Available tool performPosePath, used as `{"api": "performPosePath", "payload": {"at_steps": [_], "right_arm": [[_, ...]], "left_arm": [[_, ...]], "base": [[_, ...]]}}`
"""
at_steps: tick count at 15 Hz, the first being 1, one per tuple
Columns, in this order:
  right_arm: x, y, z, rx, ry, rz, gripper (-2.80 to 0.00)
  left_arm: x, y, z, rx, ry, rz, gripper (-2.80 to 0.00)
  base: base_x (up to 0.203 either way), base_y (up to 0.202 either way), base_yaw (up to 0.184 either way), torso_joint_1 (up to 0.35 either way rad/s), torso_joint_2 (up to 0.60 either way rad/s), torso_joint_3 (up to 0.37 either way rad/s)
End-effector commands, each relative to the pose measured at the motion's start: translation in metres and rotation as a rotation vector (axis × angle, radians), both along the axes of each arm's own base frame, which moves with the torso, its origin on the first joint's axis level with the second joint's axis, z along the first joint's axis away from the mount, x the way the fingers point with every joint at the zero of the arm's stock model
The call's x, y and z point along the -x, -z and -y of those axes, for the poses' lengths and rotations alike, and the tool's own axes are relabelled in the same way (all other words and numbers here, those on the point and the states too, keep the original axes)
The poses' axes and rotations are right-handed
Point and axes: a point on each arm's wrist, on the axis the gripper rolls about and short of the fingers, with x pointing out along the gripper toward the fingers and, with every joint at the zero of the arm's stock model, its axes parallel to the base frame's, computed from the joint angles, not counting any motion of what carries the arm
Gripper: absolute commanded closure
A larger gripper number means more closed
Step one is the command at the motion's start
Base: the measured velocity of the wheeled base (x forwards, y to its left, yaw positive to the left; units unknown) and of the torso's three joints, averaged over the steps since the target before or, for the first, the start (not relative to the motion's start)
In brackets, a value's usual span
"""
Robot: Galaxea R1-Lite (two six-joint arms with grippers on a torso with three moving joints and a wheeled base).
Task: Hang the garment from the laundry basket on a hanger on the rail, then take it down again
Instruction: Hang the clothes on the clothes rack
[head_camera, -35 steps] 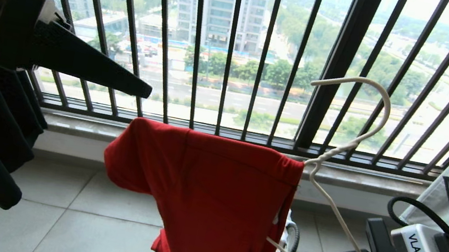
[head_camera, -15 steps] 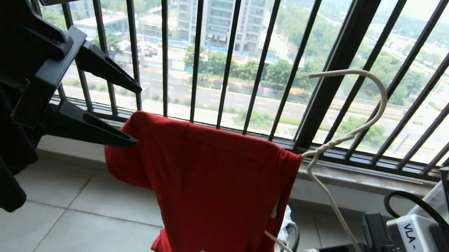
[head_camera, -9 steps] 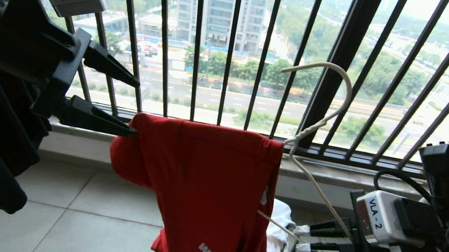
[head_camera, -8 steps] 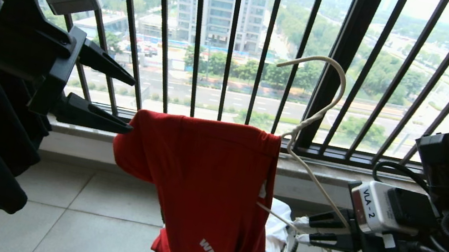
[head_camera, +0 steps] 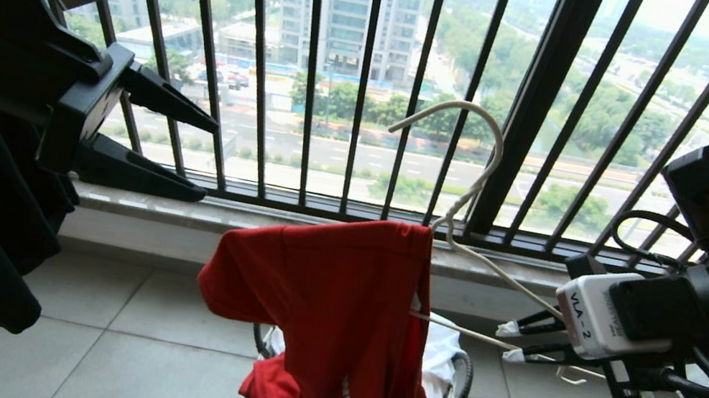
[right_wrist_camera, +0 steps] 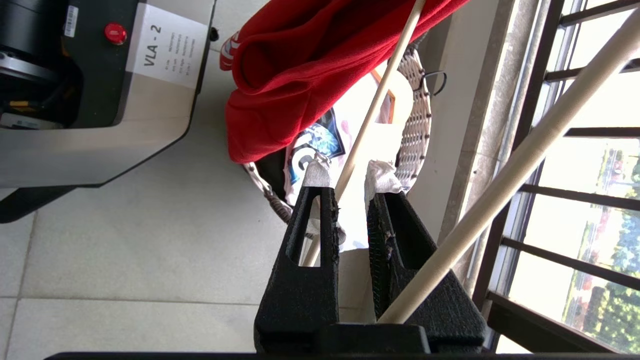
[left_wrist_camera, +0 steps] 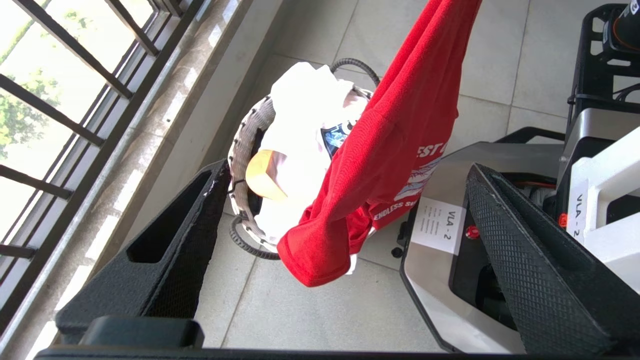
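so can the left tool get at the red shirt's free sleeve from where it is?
Probably yes. The left tool is open, level with the garment and apart from it, nothing between; the right tool grips the hanger on the other side.

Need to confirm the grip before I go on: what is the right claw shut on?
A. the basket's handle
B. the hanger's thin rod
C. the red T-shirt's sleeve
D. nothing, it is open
B: the right claw has its taped fingers closed on the hanger rod, with the red T-shirt draped on the hanger's other arm, clear of the fingers.
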Motion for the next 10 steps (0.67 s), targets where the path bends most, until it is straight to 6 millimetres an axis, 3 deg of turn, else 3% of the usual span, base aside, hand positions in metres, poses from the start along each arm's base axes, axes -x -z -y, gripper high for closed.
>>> {"api": "performPosePath", "payload": {"at_steps": [1,4,8,10], "right_arm": [[0.007,-0.007,0.003,-0.001,-0.016,0.031,0.0],[0.014,-0.004,0.011,0.008,-0.02,0.037,0.0],[0.011,-0.007,0.038,-0.03,-0.061,0.097,0.0],[0.018,-0.008,0.042,-0.041,-0.087,0.052,0.0]], "left_arm": [[-0.005,0.009,0.01,-0.004,0.045,-0.043,-2.8],[0.001,0.019,0.016,-0.013,0.083,-0.09,-2.8],[0.015,0.027,0.026,-0.022,0.146,-0.114,-2.8],[0.011,0.03,0.029,-0.022,0.154,-0.122,-2.8]], "base": [[0.0,0.0,0.0,0.0,0.0,0.0],[0.0,0.0,0.0,0.0,0.0,0.0],[0.0,0.0,0.0,0.0,0.0,0.0],[0.0,0.0,0.0,0.0,0.0,0.0]]}}
